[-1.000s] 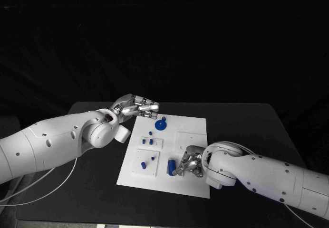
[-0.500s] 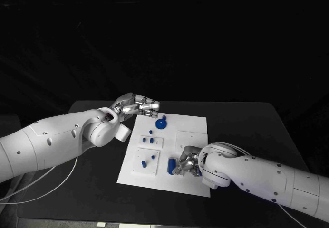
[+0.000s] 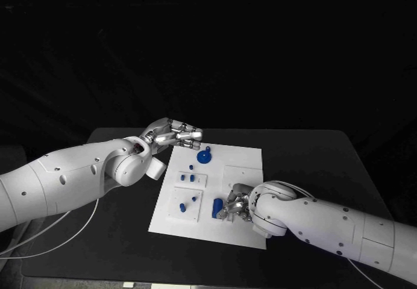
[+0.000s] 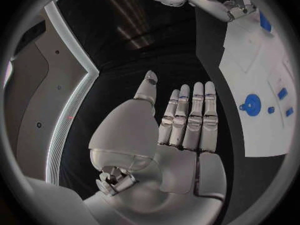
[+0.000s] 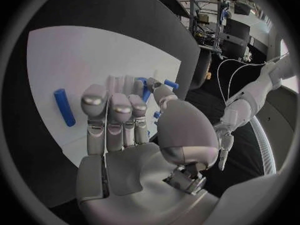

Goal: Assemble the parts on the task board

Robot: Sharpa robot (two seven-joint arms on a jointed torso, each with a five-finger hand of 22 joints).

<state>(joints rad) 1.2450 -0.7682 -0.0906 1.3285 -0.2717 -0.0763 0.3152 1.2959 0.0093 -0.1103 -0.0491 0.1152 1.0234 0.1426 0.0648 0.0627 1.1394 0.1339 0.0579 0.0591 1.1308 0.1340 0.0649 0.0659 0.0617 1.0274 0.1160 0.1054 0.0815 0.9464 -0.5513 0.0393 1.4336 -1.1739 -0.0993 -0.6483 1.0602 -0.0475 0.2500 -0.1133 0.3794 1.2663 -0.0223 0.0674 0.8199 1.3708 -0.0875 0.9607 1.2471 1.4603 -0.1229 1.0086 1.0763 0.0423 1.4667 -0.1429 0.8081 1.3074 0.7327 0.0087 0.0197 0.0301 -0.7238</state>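
Note:
The white task board [image 3: 239, 165] lies mid-table. On it are a blue round part [image 3: 203, 158], several small blue pegs [image 3: 187, 178] and a blue cylinder [image 3: 217, 208] lying flat. My right hand [image 3: 234, 207] hovers over the board's near half, just right of the cylinder [image 5: 64, 106]. Its fingers [image 5: 115, 110] are bent over the board and hold nothing. A blue part [image 5: 145, 87] shows past the thumb. My left hand [image 3: 175, 134] hangs at the board's far left corner; its fingers [image 4: 187, 115] are straight and hold nothing. The round part [image 4: 251, 105] lies beside them.
The black table [image 3: 313, 162] extends around the board on all sides. The board [image 5: 94, 55] has raised white blocks [image 3: 241, 176] near its middle. My right forearm [image 3: 330, 226] crosses the board's near right corner.
My right hand has crept a little left, closer to the blue cylinder. The left hand has stayed in place.

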